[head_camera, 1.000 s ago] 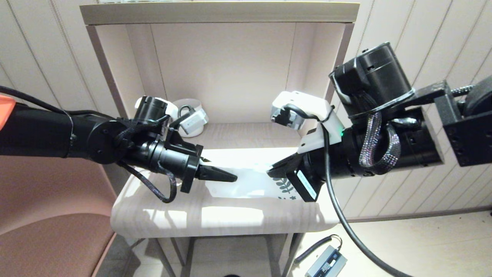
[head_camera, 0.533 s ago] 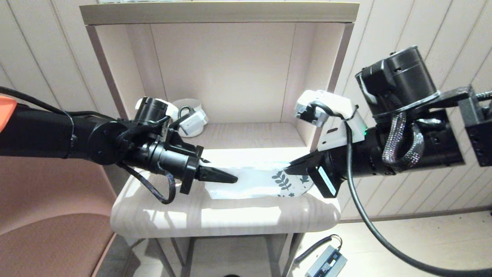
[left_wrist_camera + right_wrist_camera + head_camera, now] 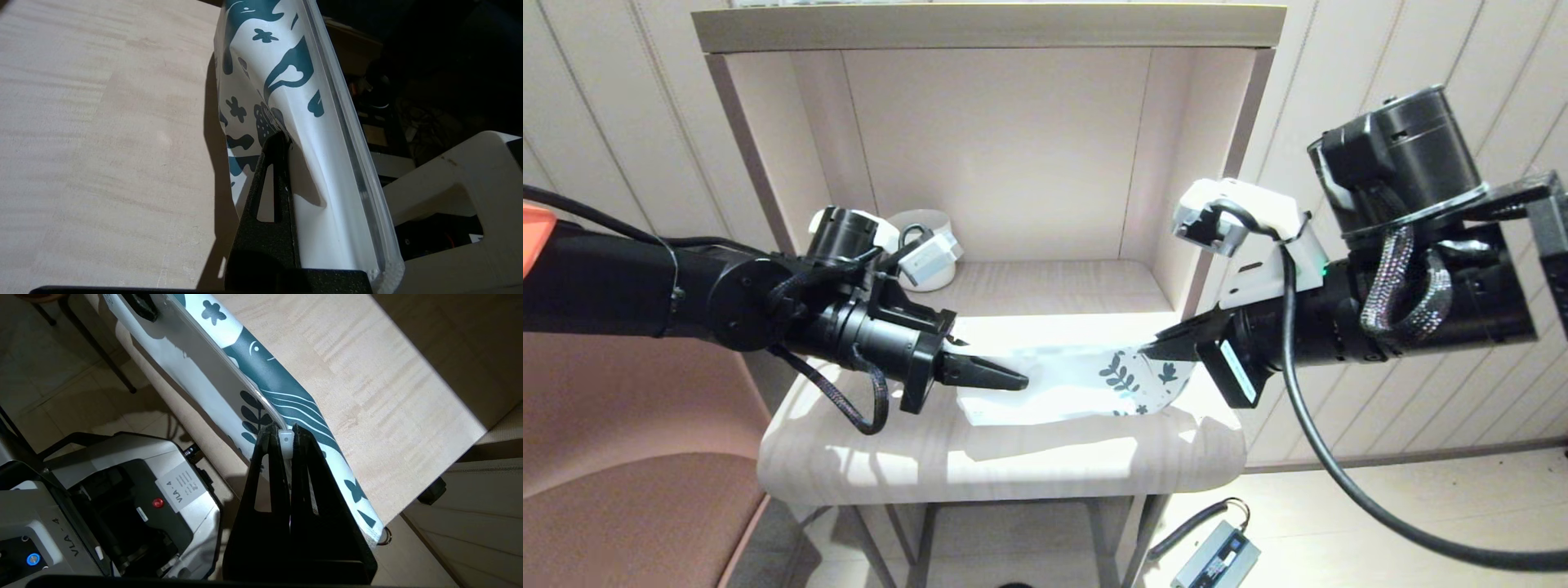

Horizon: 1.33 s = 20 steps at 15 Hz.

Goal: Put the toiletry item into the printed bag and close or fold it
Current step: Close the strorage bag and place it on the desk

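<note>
The printed bag (image 3: 1078, 384) lies stretched across the wooden shelf top (image 3: 980, 465), held taut between both grippers with its leaf-printed end over the right side. My left gripper (image 3: 1017, 380) is shut on the plain white end; in the left wrist view its tip (image 3: 281, 136) presses into the bag (image 3: 327, 163). My right gripper (image 3: 1152, 351) is shut at the printed end. In the right wrist view its fingers (image 3: 265, 437) pinch the small white zip slider (image 3: 287, 443) on the bag's top edge. No toiletry item shows.
A white ribbed mug (image 3: 929, 245) stands at the back of the alcove behind my left wrist. Side walls (image 3: 1176, 188) box in the rear. A power adapter (image 3: 1217, 559) lies on the floor, and the robot base (image 3: 102, 490) sits below the front edge.
My right gripper has drawn to the right along the bag's top edge. The left gripper has held still.
</note>
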Available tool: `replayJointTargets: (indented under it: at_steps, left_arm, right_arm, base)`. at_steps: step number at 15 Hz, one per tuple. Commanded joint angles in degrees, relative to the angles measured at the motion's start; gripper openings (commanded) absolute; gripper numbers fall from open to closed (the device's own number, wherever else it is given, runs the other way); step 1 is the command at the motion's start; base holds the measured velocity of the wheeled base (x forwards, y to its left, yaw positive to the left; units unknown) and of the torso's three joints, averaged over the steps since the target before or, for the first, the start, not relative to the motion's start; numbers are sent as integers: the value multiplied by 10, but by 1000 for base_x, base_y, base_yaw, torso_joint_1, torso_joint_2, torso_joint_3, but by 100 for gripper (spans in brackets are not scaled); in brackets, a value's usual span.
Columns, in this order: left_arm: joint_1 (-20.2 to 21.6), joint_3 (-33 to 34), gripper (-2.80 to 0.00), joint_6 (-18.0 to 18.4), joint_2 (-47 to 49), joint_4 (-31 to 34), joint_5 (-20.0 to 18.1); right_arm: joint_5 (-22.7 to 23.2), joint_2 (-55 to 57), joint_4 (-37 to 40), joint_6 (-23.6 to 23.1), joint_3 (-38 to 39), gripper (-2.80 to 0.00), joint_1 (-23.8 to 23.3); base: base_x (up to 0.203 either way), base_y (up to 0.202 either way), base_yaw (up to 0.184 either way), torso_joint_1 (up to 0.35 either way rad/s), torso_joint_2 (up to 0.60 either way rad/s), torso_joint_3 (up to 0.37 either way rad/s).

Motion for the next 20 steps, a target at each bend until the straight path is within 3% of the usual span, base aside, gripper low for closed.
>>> replayJointTargets:
  at_steps: [1,20]
  left_arm:
    - [0,1,-280,1,-1,0,-4]
    - [0,4,-280,9,0,1,-6]
  right_arm:
    - [1,-4,1,-3,0,-280,-7]
    - [15,-23,-11,-6,35,-280,-37]
  base:
    - [0,0,0,0,0,0]
    - [0,0,0,0,0,0]
